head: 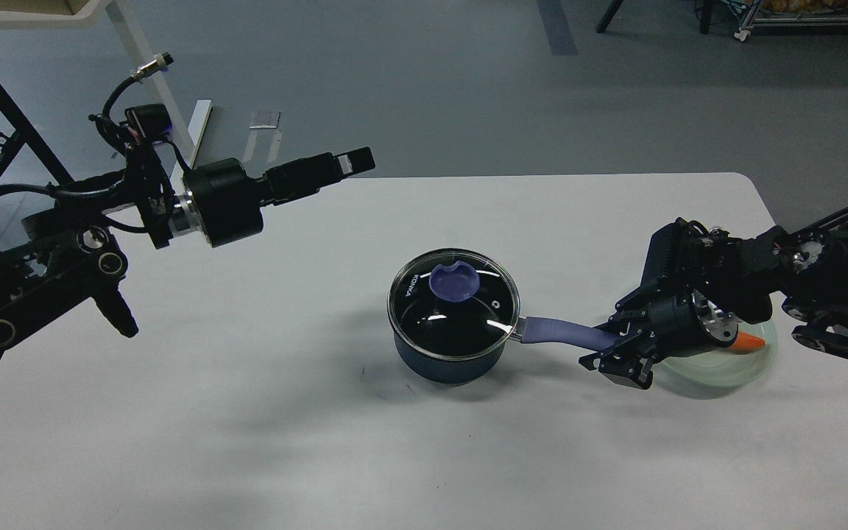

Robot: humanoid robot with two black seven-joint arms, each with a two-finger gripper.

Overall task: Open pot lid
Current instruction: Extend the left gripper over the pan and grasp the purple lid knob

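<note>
1. My right gripper [619, 352] sits at the far end of the pot's long blue-purple handle [567, 333], fingers either side of it. I judge this is to steady the pot so it won't slide when the lid comes up. The fingers look closed on the handle, though they are dark against dark and I can't be fully sure they are pinching it.

2. My left gripper [354, 160] hangs in the air over the back left of the white table [247, 412], well apart from the pot and carrying nothing. It shows edge-on, so I cannot tell whether its fingers are spread or together. It seems free for the knob.

3. The pot [453, 361] stands upright near the middle of the table. The pot lid [455, 303] is seated flat on its rim, its blue-purple knob [454, 283] untouched, so nothing is opened yet. Through the glass I see only a black inside; it looks empty.

4. Behind my right wrist lies a pale green glass plate [733, 372], holding an orange piece [751, 341], perhaps a carrot.
</note>
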